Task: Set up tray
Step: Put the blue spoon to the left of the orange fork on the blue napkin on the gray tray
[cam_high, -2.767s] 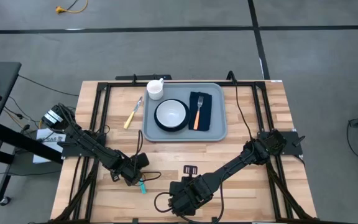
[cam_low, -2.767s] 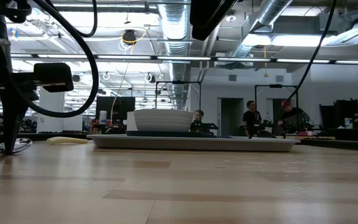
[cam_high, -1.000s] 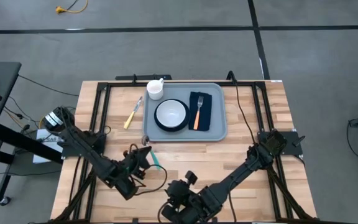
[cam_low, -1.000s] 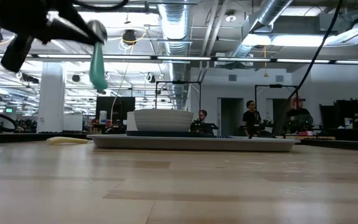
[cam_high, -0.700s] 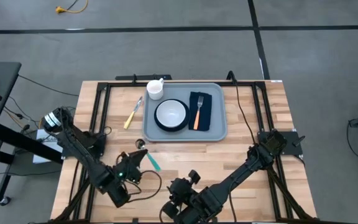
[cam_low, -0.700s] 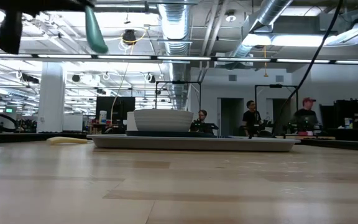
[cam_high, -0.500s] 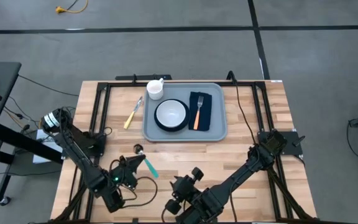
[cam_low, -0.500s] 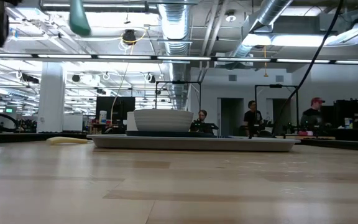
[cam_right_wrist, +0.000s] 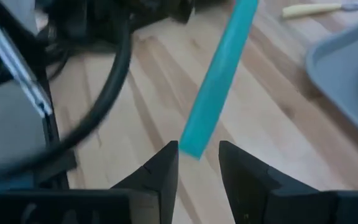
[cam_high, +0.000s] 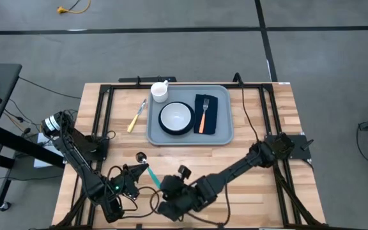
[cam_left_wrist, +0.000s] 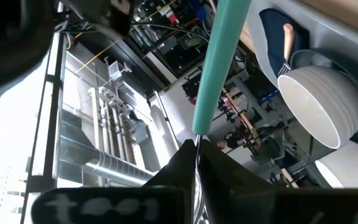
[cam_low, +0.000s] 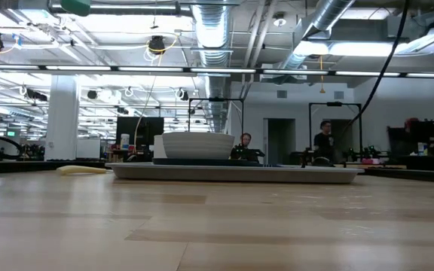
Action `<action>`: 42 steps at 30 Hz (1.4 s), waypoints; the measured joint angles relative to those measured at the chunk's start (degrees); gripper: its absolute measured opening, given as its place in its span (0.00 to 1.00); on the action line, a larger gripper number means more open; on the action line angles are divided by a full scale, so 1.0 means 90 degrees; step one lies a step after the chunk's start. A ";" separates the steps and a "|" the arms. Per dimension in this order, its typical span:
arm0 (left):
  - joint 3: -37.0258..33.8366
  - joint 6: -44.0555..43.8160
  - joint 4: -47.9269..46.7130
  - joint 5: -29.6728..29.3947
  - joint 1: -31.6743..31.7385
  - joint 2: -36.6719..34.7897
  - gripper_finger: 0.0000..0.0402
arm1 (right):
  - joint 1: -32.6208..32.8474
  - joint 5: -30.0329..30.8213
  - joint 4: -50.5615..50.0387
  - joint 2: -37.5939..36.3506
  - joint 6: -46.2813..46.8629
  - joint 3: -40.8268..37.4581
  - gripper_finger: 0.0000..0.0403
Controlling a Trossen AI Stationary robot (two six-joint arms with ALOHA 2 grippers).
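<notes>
A spoon with a teal handle (cam_high: 152,176) and a metal bowl (cam_high: 140,156) hangs above the near left part of the table, with my left gripper (cam_high: 139,168) shut on it. In the low view only the handle (cam_low: 74,6) shows, at the top edge. My right gripper (cam_right_wrist: 197,163) is open. Its fingers stand on either side of the handle's free end (cam_right_wrist: 194,146), and no touch shows. The grey-blue tray (cam_high: 225,131) lies at the far middle. It holds a dark plate with a white bowl (cam_high: 176,117) and a navy napkin (cam_high: 209,102) with an orange-handled fork (cam_high: 203,118). My left gripper pinches the spoon's thin metal neck (cam_left_wrist: 197,146) between its two fingers, just where the teal handle starts. The fingers come roughly level from the table's near left and lie across the spoon. The spoon is lifted clear of the table.
A white cup (cam_high: 160,91) stands at the tray's far left corner. A yellow-handled knife (cam_high: 136,117) lies on the wood left of the tray. Cables trail over the near table by both arms. Bare wood lies right of the tray.
My left gripper has carried the spoon mostly straight up. The handle has gone from lying on the table to being held up in the air. My right gripper has swung toward the table's left, up to the handle's free end.
</notes>
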 joint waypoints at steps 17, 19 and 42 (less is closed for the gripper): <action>0.0000 -0.0033 0.0370 0.0032 0.0525 0.0010 0.00 | -0.0597 -0.0090 -0.0042 -0.0001 -0.0223 0.0023 0.62; 0.0000 -0.0033 0.0372 0.0119 0.0593 0.0010 0.00 | -0.0598 -0.0120 -0.0043 -0.0001 -0.0219 0.0023 0.63; 0.0000 -0.0054 0.0383 0.0366 0.0852 0.0010 0.00 | -0.0972 0.0131 0.0099 -0.0003 -0.0049 0.0028 0.55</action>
